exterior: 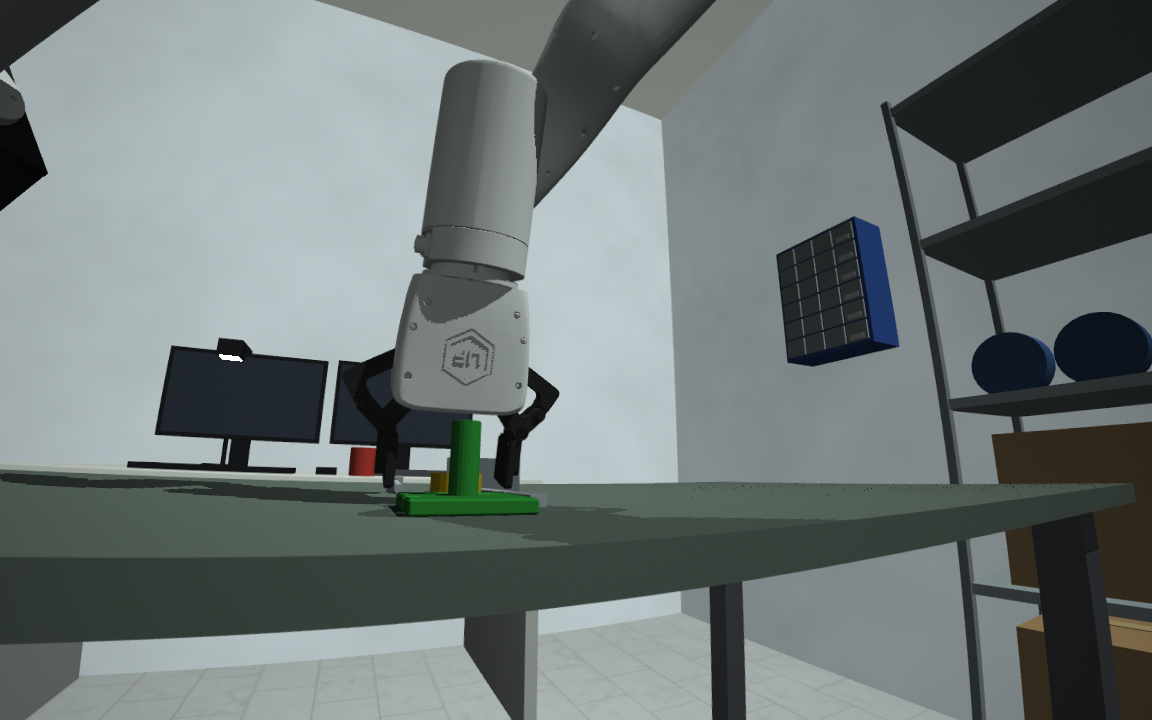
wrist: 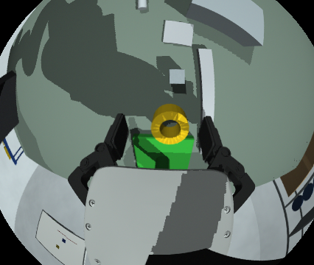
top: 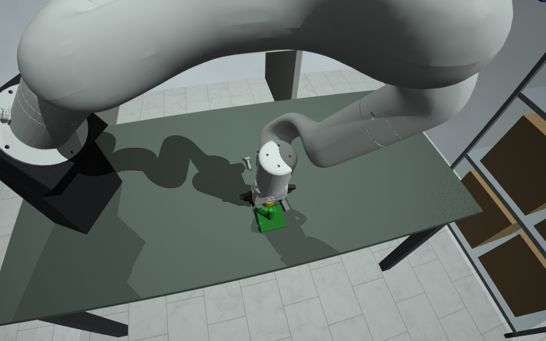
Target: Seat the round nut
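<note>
The gripper (top: 268, 199) (exterior: 448, 483) (wrist: 164, 123) is standing wide open, holding nothing. The yellow nut (top: 268, 203) (exterior: 442, 481) (wrist: 170, 129) is lying off the green peg (top: 271, 213) (exterior: 465, 456), at twelve o'clock of it from above, perhaps touching the base (top: 276, 224) (exterior: 473, 505) (wrist: 164, 145). Seating is failing; regrasping and lifting are needed next. Its hole axis is apparently pointing roughly upright.

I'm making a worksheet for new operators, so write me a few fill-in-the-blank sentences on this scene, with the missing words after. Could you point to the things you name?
The gripper (top: 268, 199) (exterior: 448, 485) (wrist: 164, 123) is ____, not shut.
The upright round peg (top: 271, 214) (exterior: 465, 458) is coloured ____.
The number of pegs through the hole of the yellow round nut (top: 269, 204) (exterior: 439, 483) (wrist: 158, 126) is ____.
The small cylinder (exterior: 362, 461) near the monitors is coloured ____.

Missing words: open; green; zero; red.
</note>
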Available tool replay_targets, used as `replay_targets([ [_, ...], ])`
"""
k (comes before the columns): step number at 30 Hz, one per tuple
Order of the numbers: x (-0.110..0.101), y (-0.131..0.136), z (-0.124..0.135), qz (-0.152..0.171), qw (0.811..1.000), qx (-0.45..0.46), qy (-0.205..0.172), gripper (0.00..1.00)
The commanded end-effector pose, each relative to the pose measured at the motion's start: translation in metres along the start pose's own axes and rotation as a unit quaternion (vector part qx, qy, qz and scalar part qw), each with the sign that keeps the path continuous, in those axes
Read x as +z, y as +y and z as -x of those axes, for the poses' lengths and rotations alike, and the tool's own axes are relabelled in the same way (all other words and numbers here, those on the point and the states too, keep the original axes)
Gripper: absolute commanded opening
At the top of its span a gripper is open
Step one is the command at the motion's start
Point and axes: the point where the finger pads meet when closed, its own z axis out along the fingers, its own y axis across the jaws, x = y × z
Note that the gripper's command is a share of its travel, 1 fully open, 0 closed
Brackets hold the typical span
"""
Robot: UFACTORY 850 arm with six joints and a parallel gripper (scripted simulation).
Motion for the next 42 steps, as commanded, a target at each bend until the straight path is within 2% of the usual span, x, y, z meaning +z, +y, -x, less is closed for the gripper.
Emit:
replay_targets([
  [1, -0.001, 0.000, 0.000, 0.000, 1.000, 0.000, 0.000, 1.00],
  [17, -0.028, 0.003, -0.018, 0.000, 1.000, 0.000, -0.001, 1.00],
  [32, -0.078, 0.001, -0.048, 0.000, 1.000, 0.000, 0.001, 1.00],
  [42, -0.088, -0.001, -0.054, 0.000, 1.000, 0.001, 0.001, 1.00],
])
